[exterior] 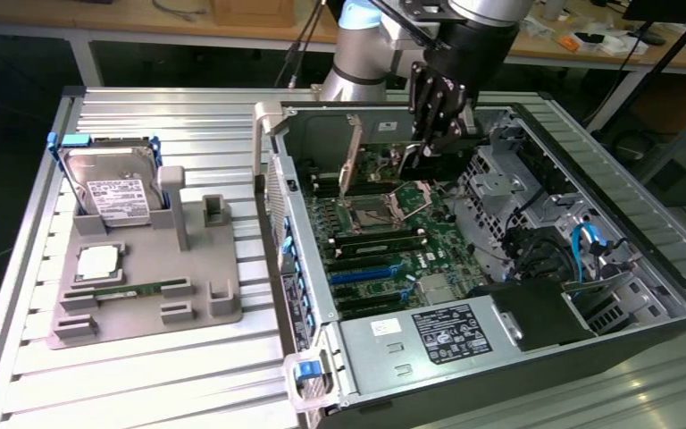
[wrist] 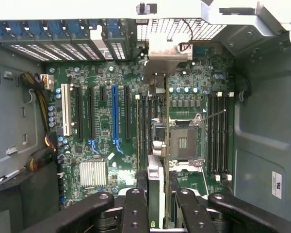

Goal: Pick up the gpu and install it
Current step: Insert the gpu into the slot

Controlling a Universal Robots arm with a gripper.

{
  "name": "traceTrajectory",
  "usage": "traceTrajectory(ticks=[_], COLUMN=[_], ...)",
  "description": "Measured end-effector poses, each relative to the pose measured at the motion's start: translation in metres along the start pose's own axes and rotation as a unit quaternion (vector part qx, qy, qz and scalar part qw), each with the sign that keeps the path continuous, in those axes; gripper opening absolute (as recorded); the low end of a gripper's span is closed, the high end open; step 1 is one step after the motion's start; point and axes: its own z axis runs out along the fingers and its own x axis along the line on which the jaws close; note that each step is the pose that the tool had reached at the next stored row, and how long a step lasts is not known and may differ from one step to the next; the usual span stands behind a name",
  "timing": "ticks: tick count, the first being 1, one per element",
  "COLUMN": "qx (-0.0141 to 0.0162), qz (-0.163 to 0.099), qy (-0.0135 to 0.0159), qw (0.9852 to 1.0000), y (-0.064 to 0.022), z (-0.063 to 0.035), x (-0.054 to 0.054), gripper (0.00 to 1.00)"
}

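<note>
Risk here is alignment: your tool (exterior: 432, 143) is clamped on the thin black gpu card (wrist: 155, 182), held edge-on above the green motherboard (wrist: 194, 73) near the square metal CPU socket (wrist: 184, 141). Come down off a slot and it'd likely jam or scrape components.

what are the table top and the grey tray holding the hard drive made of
Table top: looks like bare aluminium, pale silvery ribbed slats with a dull sheen. Grey tray: probably plastic, possibly printed; uniform matte grey with blocky moulded slots, no shine.
</note>
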Motion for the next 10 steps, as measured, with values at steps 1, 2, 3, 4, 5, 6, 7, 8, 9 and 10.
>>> traceTrajectory(ticks=[1, 2, 3, 4, 5, 6, 7, 8, 9, 10], qx=[0.0, 0.0, 0.0, 0.0, 0.0, 0.0, 0.0, 0.0, 0.0, 0.0], qz=[0.0, 0.0, 0.0, 0.0, 0.0, 0.0, 0.0, 0.0, 0.0, 0.0], qy=[0.0, 0.0, 0.0, 0.0, 0.0, 0.0, 0.0, 0.0, 0.0, 0.0], qw=[1.0, 1.0, 1.0, 1.0, 1.0, 1.0, 1.0, 1.0, 1.0, 1.0], y=[0.0, -0.0001, -0.0001, -0.0001, -0.0001, -0.0001, -0.0001, -0.0001, -0.0002, -0.0002], z=[0.0003, 0.0005, 0.0007, 0.0009, 0.0012, 0.0015, 0.0018, 0.0021, 0.0025, 0.0029], x=[0.001, 0.003, 0.004, 0.006, 0.007, 0.008, 0.01, 0.011, 0.012, 0.014], gripper=[0.27, 0.27, 0.27, 0.27, 0.27, 0.27, 0.27, 0.27, 0.27, 0.27])
